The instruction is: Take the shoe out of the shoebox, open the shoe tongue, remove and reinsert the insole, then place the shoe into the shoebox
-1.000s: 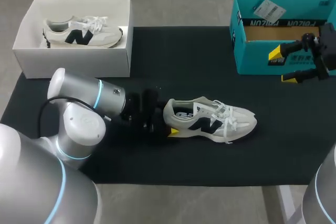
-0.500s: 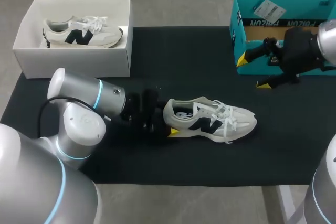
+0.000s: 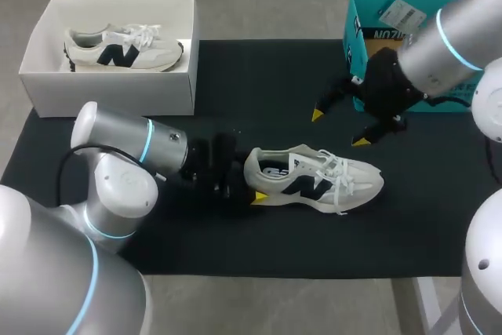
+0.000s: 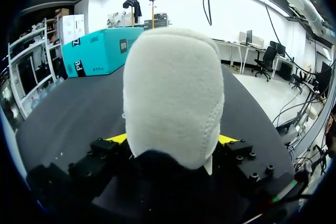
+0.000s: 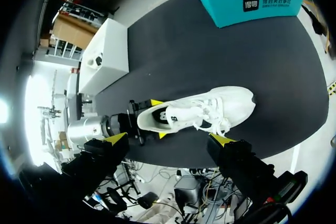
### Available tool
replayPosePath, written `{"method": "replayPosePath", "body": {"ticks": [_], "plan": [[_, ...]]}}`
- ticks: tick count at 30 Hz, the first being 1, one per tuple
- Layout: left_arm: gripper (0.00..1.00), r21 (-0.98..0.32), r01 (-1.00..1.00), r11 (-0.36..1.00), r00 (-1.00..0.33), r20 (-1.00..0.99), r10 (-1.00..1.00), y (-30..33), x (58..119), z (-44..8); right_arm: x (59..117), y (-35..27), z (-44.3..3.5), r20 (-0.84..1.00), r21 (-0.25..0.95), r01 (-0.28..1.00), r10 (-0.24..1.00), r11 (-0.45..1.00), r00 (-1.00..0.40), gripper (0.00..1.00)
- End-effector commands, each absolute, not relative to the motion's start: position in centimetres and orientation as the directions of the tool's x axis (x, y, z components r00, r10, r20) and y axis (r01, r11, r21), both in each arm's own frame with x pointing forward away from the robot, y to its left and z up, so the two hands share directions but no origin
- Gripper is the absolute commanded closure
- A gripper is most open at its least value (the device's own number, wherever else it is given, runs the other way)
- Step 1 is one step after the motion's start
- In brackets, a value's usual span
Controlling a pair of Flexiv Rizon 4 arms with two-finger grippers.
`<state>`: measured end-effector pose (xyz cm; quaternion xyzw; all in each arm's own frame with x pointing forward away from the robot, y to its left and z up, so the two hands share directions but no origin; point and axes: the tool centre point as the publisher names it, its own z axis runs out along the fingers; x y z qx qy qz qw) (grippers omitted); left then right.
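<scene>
The left gripper [image 3: 248, 182] clamps the shoe [image 3: 314, 178] by its heel, likely to steady it; the right gripper [image 3: 339, 129] hangs above, spread wide, probably bound for the tongue [image 3: 307, 162].

Diffuse overhead light, head view: the black mat [image 3: 259, 76] is evenly lit and the shoe [image 3: 314, 178] casts only a faint, soft shadow. The white shoebox [image 3: 110, 84] shows bright without glare. In the left wrist view, ceiling strip lights glare white beyond the shoe's heel [image 4: 173, 98].
</scene>
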<state>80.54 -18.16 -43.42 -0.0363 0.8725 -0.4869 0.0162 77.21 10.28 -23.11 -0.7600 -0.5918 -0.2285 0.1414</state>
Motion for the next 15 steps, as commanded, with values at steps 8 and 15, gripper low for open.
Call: {"method": "replayPosePath", "body": {"ticks": [8, 15], "plan": [[1.00, -0.849, -0.048, 0.526, -0.997, 0.006, -0.082, -18.2, 80.4, -43.5, 79.3, 15.6, -27.5, 0.187, 0.061, 0.970, 0.957, -0.235, 0.220, 0.00], [1.00, -0.849, -0.048, 0.526, -0.997, 0.006, -0.082, -18.2, 80.4, -43.5, 79.4, 16.3, -29.6, 0.111, 0.033, 0.975, 0.970, -0.220, 0.215, 0.00]]}}
